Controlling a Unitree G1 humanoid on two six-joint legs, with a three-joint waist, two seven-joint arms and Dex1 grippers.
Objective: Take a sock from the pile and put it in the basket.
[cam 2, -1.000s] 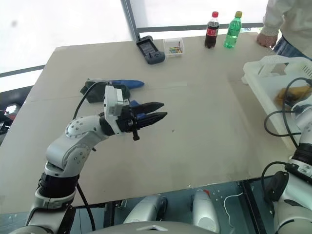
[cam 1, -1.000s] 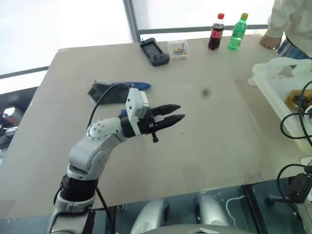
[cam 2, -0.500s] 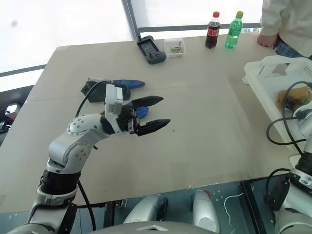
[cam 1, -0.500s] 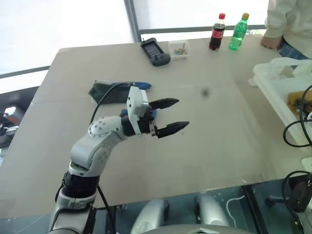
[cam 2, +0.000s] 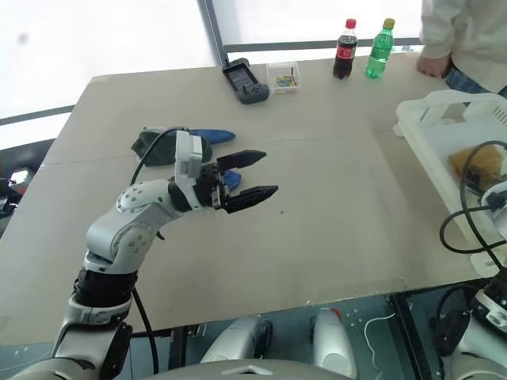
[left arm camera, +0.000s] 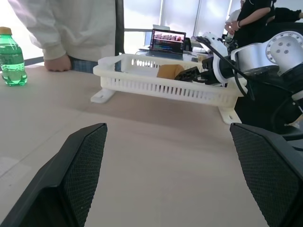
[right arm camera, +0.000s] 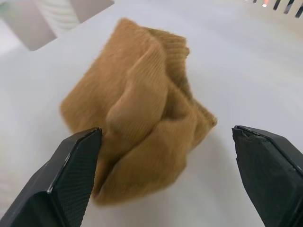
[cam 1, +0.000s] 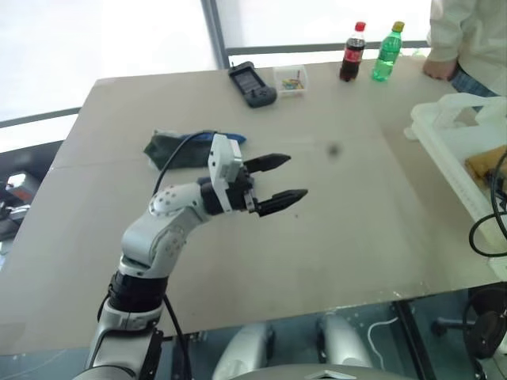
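A wide beige table (cam 1: 356,222) stands before bright windows (cam 1: 103,32) — a laptop (left arm camera: 166,40) glows behind.

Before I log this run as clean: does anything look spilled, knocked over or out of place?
Nothing stands out. The two bottles stand upright at the table's far edge, the mustard sock lies crumpled inside the basket, and the remaining pile sits on the table.

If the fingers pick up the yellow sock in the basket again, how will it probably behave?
The yellow sock lies crumpled in soft ribbed folds, so it is probably floppy and would sag. It looks like light knit fabric, unlikely to slip, roll or break on the basket floor.
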